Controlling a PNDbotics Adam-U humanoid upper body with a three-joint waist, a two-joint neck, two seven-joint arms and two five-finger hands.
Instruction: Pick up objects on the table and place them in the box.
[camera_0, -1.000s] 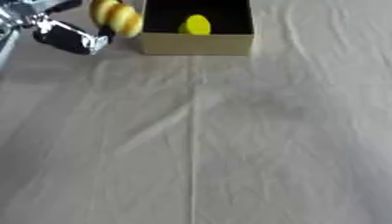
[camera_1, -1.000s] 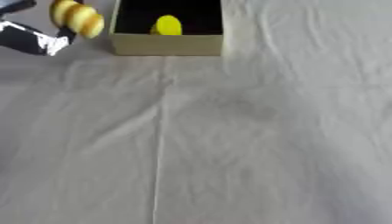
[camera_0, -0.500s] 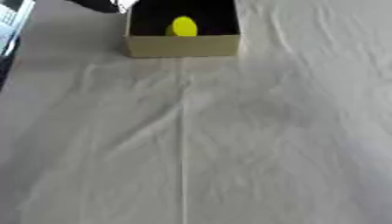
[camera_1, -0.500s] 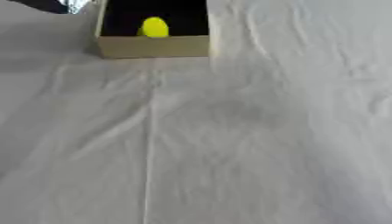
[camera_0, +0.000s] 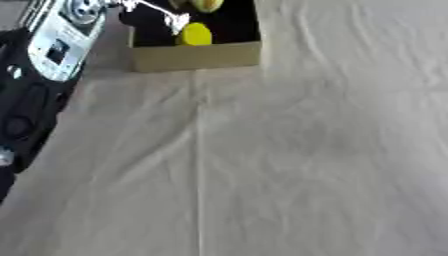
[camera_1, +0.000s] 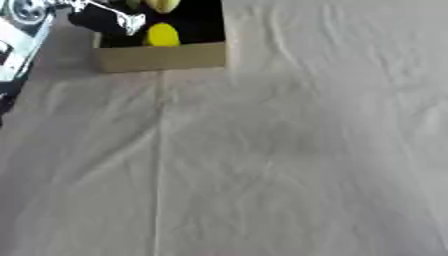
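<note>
White creased cloth table (camera_0: 289, 160): bare of loose objects. Tan cardboard box with black interior (camera_0: 197, 56), far left: holds one yellow rounded object (camera_0: 195, 35). Left hand (camera_0: 162, 15) over box, pinching second yellow object (camera_0: 206, 4); release judged outstanding.

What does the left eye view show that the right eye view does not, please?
Only the left eye view shows the long stretch of the left arm running down its left edge, black lower down. The right eye view shows only that arm's upper part at its top left corner, and more bare cloth to the right. Both share the box, a yellow object inside it, a second yellowish object at the top edge, and the left hand over the box.
</note>
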